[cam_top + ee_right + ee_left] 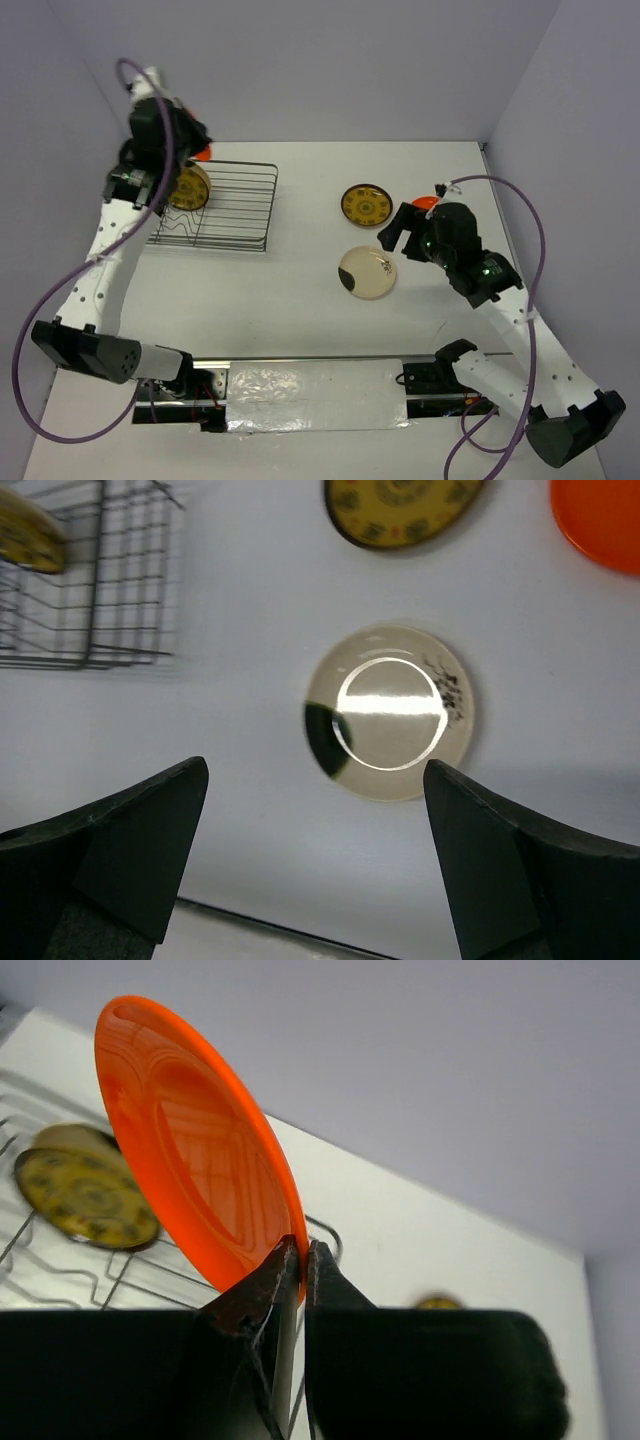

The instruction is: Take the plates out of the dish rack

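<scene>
My left gripper [303, 1258] is shut on the rim of an orange-red plate [190, 1180] and holds it on edge above the dish rack [225, 208]; in the top view that plate [203, 153] peeks out beside the gripper [188, 140]. A yellow-gold plate [188, 187] stands in the rack's left end and also shows in the left wrist view [85, 1195]. On the table lie a yellow-gold plate [366, 205], a beige plate with a dark blotch [367, 272] and an orange plate [428, 202]. My right gripper [315, 810] is open and empty, above the table near the beige plate [390, 712].
The rack [90, 590] sits at the table's left back, close to the left wall. The right arm hides part of the orange plate on the table. A silver-taped strip [310, 385] runs along the near edge between the arm bases.
</scene>
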`<state>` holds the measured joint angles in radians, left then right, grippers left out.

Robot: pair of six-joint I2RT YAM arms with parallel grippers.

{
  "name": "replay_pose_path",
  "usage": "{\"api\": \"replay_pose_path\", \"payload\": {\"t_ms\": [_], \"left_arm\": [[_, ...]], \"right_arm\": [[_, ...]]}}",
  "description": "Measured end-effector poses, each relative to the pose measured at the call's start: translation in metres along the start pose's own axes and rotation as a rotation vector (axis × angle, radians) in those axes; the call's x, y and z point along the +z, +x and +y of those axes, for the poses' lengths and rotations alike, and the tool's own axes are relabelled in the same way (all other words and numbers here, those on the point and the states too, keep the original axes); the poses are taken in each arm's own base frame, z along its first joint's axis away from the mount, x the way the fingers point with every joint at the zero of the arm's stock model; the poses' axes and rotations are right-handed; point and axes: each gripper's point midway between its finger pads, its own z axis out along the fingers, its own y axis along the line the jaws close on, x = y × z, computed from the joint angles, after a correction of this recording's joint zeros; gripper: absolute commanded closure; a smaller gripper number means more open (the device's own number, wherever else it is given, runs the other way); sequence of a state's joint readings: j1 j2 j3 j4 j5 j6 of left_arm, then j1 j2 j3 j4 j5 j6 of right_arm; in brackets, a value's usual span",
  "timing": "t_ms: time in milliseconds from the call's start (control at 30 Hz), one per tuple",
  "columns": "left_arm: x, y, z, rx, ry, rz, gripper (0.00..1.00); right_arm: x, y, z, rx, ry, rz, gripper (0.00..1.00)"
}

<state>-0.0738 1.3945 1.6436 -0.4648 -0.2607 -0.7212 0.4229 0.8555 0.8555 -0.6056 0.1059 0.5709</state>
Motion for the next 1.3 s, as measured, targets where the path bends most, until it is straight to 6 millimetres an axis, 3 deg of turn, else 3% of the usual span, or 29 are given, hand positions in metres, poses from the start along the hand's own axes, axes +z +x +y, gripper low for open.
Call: {"api": "replay_pose_path", "payload": {"t_ms": [33,100,133,200,300,367,433,500,600,700,767,833,1067,1300], "left_arm": [[-0.012,0.011,-0.025,0.100,0.070,0.007,1.00],[-0.040,0.053,-0.071,0.284,0.223,0.043,1.00],[-0.060,0.085,-0.089,0.393,0.297,0.066,1.00],[-0.099,0.153,-0.107,0.594,0.427,0.120,1.00],[-0.162,0.253,-0.092,0.938,0.565,0.163,1.00],[-0.195,0.299,-0.074,1.141,0.636,0.151,1.00],[-0.220,0.327,-0.064,1.300,0.697,0.103,1.00],[-0.238,0.343,-0.064,1.417,0.729,0.020,1.00],[-0.254,0.360,-0.073,1.535,0.742,-0.077,1.00],[-0.257,0.369,-0.077,1.609,0.757,-0.114,1.00],[-0.258,0.368,-0.081,1.623,0.763,-0.131,1.00],[-0.259,0.366,-0.087,1.625,0.774,-0.143,1.00],[-0.265,0.364,-0.102,1.620,0.805,-0.167,1.00],[-0.268,0.371,-0.102,1.625,0.842,-0.148,1.00]], "right_arm": [[-0.008,-0.011,0.011,0.009,-0.039,-0.016,0.04],[-0.028,-0.039,0.034,0.021,-0.123,-0.061,0.04],[-0.042,-0.056,0.046,0.023,-0.168,-0.092,0.04],[-0.068,-0.082,0.066,0.017,-0.239,-0.145,0.04],[-0.105,-0.115,0.084,-0.005,-0.303,-0.224,0.04],[-0.117,-0.121,0.087,-0.024,-0.319,-0.241,0.02],[-0.122,-0.113,0.090,-0.058,-0.349,-0.210,0.00],[-0.112,-0.096,0.090,-0.097,-0.358,-0.118,0.00],[-0.077,-0.064,0.083,-0.134,-0.328,0.043,0.00],[-0.039,-0.016,0.061,-0.138,-0.263,0.221,0.02],[-0.033,0.010,0.049,-0.131,-0.238,0.307,0.04],[-0.033,0.021,0.047,-0.132,-0.244,0.343,0.08],[-0.037,0.017,0.049,-0.129,-0.259,0.302,0.07],[-0.072,-0.029,0.057,-0.023,-0.275,0.026,0.05]]}}
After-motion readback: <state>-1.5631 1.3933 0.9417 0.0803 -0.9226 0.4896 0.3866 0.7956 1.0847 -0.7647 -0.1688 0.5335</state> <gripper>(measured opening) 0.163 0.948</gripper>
